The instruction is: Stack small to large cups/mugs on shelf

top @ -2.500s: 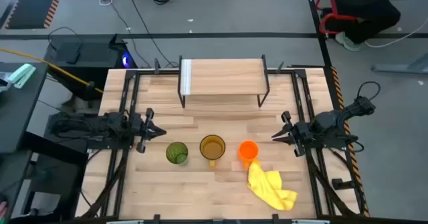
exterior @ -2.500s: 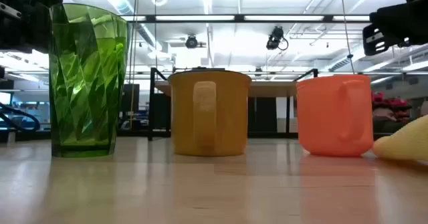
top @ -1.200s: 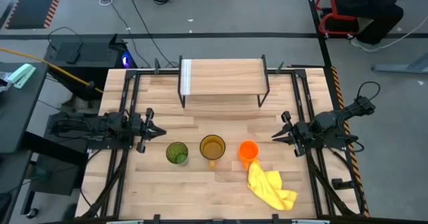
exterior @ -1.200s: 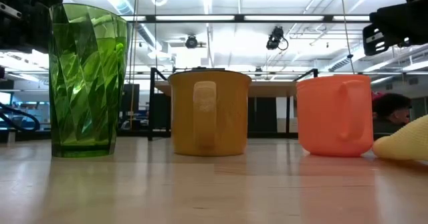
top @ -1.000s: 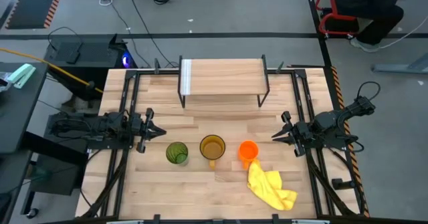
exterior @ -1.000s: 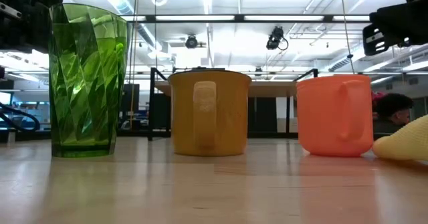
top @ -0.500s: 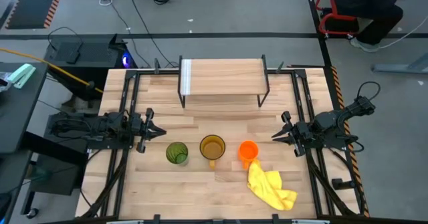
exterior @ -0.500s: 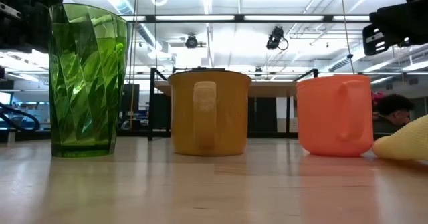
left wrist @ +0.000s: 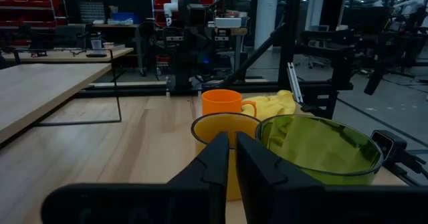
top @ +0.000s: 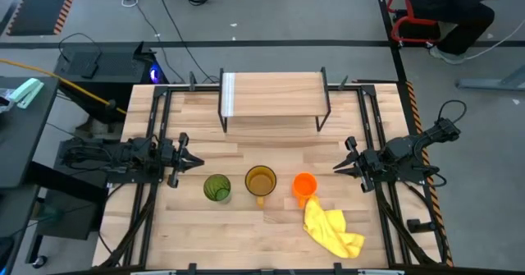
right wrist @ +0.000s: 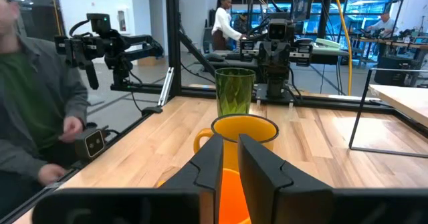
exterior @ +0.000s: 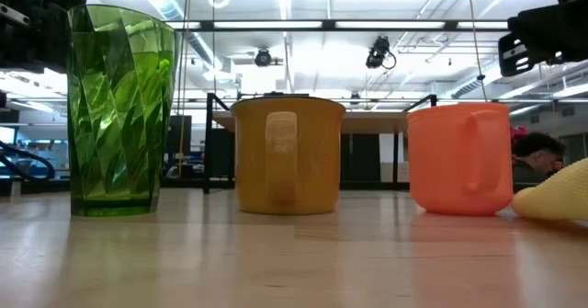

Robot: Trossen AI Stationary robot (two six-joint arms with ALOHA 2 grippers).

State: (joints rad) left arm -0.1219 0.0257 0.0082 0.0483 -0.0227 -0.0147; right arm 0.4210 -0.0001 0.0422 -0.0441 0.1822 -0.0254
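A: Where are the cups?

B: Three in a row near the middle of the desk, all upright, none on the shelf (top: 271, 94) yet. From the middle mug: green tumbler (top: 216, 187) at 9 o'clock, amber mug (top: 261, 181) centre, orange cup (top: 304, 185) at 3. Shelf sits at 12, well apart. One yellow cloth (top: 332, 231) just beside the orange cup, at its 5.

A: Pincers?

B: Left pincer (top: 195, 162) is at the tumbler's 10 o'clock, fingers together. Right pincer (top: 340, 167) is at the orange cup's 2 o'clock, fingers near together with a thin slit. Neither holds anything.

A: Handling?

B: My read: all look like light, rigid plastic. The tumbler is tall and faceted, so likely tippy and a bit slick; you take it by pinching the rim wall, one finger inside. Same for the orange cup, or across the body. On the amber mug avoid the handle, which faces the front edge; pinch the rim on the far side.

A: Count?

B: 1 tumbler, 1 mug, 1 cup, 1 shelf, 1 cloth, 2 arms. You open a pincer before anything else.
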